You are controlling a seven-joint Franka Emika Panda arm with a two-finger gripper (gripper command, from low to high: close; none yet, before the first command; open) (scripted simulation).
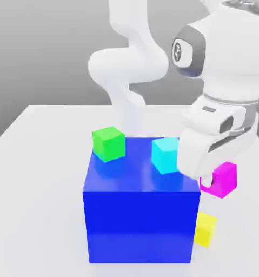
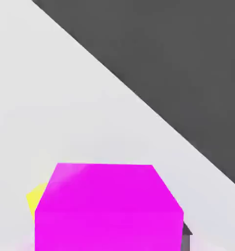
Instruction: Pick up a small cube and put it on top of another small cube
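Note:
The small magenta cube (image 1: 225,179) sits between my gripper's (image 1: 218,181) fingers, at the exterior view's right of the big blue cube (image 1: 141,216). The jaws are shut on its sides. In the hand view the magenta cube (image 2: 108,208) is very close, with a dark fingertip (image 2: 187,231) pressed against one side. A small yellow cube (image 1: 205,229) lies on the table just in front of it, and its corner (image 2: 37,198) peeks out from behind the magenta cube. I cannot tell whether the magenta cube still touches the table.
On top of the big blue cube stand a green cube (image 1: 109,143) and a cyan cube (image 1: 165,155), the cyan one right beside my hand. The white table (image 1: 39,178) ends at an edge (image 2: 139,105) with dark floor beyond.

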